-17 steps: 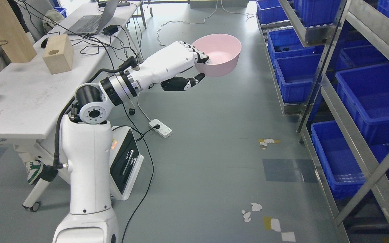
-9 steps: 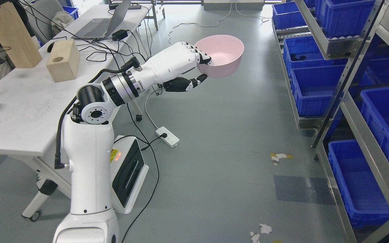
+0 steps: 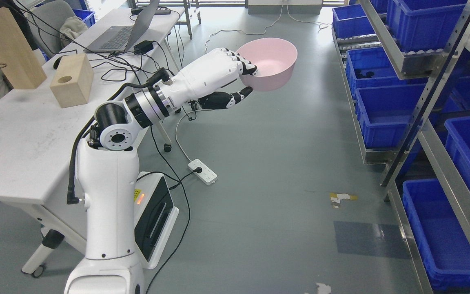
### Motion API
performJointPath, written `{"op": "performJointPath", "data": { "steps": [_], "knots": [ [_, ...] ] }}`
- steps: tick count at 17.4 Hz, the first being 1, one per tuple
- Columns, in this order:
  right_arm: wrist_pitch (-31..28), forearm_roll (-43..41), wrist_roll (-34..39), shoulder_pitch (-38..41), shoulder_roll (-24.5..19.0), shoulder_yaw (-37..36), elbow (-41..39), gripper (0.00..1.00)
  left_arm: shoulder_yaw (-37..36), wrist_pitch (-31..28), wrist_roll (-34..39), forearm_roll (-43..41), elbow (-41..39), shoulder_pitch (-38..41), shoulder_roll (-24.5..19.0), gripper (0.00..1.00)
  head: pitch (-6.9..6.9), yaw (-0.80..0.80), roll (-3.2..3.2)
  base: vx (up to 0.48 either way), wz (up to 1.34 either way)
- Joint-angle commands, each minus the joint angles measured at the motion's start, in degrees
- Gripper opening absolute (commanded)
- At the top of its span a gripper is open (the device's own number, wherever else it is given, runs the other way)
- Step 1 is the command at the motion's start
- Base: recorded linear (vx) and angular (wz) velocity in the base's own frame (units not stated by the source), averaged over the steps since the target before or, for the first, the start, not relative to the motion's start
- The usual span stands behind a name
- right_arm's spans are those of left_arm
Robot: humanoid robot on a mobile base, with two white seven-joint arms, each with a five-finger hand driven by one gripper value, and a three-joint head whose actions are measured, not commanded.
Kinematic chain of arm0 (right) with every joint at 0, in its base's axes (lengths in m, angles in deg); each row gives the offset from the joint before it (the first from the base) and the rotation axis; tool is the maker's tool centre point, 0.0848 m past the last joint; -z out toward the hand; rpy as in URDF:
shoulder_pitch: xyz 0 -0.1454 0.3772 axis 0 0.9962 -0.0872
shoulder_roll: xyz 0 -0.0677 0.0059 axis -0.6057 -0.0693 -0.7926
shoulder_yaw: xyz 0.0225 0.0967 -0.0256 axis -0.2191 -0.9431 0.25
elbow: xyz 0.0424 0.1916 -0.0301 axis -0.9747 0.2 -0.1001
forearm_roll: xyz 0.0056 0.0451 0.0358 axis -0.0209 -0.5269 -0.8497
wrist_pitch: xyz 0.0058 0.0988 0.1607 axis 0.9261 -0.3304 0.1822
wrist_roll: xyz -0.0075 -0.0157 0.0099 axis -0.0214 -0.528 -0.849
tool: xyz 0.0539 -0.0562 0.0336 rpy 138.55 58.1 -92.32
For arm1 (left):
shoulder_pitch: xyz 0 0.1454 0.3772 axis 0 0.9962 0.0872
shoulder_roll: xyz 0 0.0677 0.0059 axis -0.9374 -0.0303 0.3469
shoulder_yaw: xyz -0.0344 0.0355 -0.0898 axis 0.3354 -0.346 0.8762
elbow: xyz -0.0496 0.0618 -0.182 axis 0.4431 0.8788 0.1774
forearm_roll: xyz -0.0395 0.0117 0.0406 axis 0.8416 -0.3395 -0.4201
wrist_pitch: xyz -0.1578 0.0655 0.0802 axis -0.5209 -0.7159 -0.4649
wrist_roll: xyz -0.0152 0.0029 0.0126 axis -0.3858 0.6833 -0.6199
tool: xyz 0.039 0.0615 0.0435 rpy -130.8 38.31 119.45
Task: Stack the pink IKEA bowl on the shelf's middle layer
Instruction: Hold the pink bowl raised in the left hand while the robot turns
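A pink bowl (image 3: 273,64) hangs in the air above the grey floor, mouth up and tilted slightly. My left hand (image 3: 241,79) is shut on its near rim, with the fingers (image 3: 246,67) curled over the edge into the bowl and the black thumb (image 3: 229,99) under its outer wall. The left arm stretches out from the lower left across the middle of the picture. The metal shelf rack (image 3: 431,94) stands to the right of the bowl, well apart from it. My right arm does not show.
Blue bins (image 3: 386,110) fill the rack's layers on the right. A white table (image 3: 23,122) at the left carries a wooden block (image 3: 72,79), a tall board (image 3: 8,49), a laptop (image 3: 127,30) and cables. A power strip (image 3: 203,171) and its cords lie on the floor.
The whole picture has shifted, so the camera has moved and the rack sits differently in view. The hand keeps the same hold on the bowl.
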State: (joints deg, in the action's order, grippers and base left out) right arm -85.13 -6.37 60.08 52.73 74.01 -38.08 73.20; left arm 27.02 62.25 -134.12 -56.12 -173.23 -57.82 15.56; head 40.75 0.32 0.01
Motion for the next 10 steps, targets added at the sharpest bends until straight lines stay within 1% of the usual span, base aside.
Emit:
{"op": "performJointPath", "data": {
  "steps": [1, 6, 10],
  "knots": [
    [0.0, 0.0, 0.0, 1.2, 1.0, 0.0, -1.0, 1.00, -2.5, 0.0, 0.1, 0.0, 0.3, 0.0, -1.0, 0.02, 0.00, 0.00, 0.00, 0.029, -0.01],
    [0.0, 0.0, 0.0, 1.2, 1.0, 0.0, -1.0, 1.00, -2.5, 0.0, 0.3, 0.5, 0.2, 0.0, -1.0, 0.02, 0.00, 0.00, 0.00, 0.010, -0.21],
    [0.0, 0.0, 0.0, 1.2, 1.0, 0.0, -1.0, 1.00, -3.1, 0.0, 0.3, 1.2, 0.1, -0.1, -1.0, 0.03, 0.00, 0.00, 0.00, 0.073, -0.62]
  ]
}}
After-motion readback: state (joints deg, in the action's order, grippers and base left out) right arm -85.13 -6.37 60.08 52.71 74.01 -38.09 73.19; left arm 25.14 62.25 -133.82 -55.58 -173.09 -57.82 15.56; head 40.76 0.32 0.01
